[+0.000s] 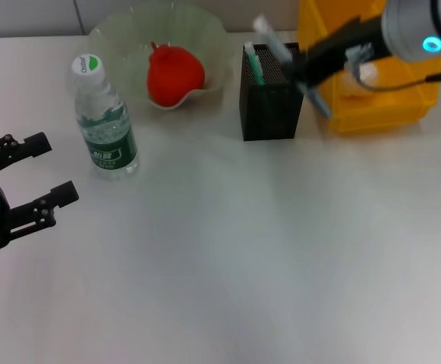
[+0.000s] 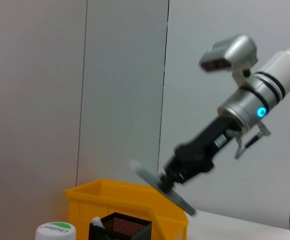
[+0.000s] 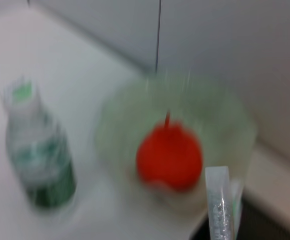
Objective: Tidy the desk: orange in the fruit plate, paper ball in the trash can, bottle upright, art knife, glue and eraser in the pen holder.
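Currently the art knife (image 1: 275, 47), a slim grey-translucent strip, sits tilted above the black mesh pen holder (image 1: 271, 95), pinched in the right gripper (image 1: 300, 72), whose arm reaches in over the yellow bin (image 1: 372, 91). Left gripper (image 1: 42, 171) hovers spread wide, holding nothing, beside the upright bottle (image 1: 105, 121).

Left gripper (image 1: 44, 171): well above the table, halfway down the left edge of the head view, black linkage fingers (image 1: 30, 144) spread wide, jaws apart with nothing between them. Arm appears parked.

Right arm (image 1: 410, 30): reaches in from the far right, silver wrist with a lit blue ring, black forearm section angled down and toward the left. Right gripper (image 2: 170, 181): jaws closed on a thin flat item held at a slant, seen in the left wrist view.
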